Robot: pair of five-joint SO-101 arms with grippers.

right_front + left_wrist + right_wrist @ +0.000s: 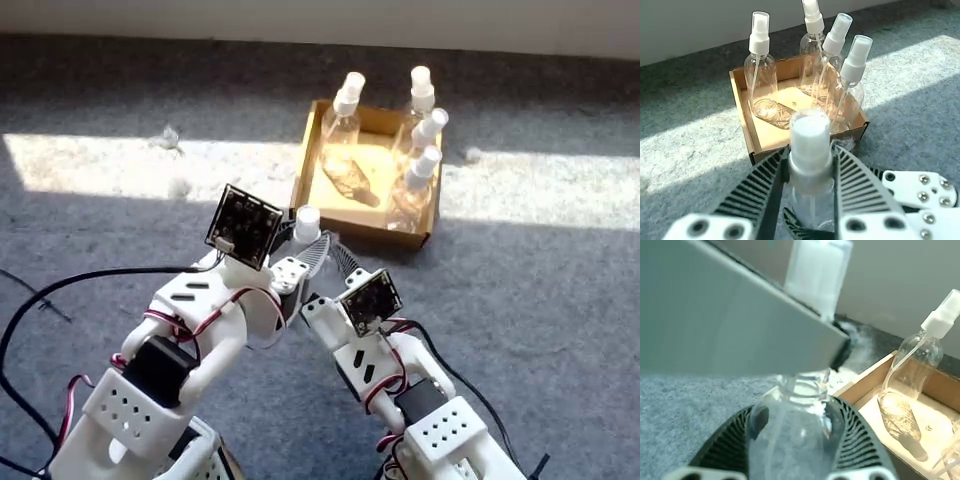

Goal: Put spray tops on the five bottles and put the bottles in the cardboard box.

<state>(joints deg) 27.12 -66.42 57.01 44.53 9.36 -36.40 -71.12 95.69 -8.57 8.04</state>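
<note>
My left gripper point(810, 149) is shut on a white spray top point(810, 131), just in front of the cardboard box point(742, 120). Under the top is a clear bottle point(795, 432), and my right gripper point(795, 415) is shut on its body. The bottle's neck sits right below the left gripper's dark finger point(740, 315); I cannot tell whether the top is seated. From above, the spray top point(307, 222) pokes up between the two arms beside the box point(305, 170). Several capped bottles point(342, 118) stand inside the box.
Grey carpet lies all around, crossed by a sunlit band. Black cables point(40, 300) trail at the left by the arm bases. Small bits of debris point(168, 137) lie left of the box. A pale wall runs along the far side.
</note>
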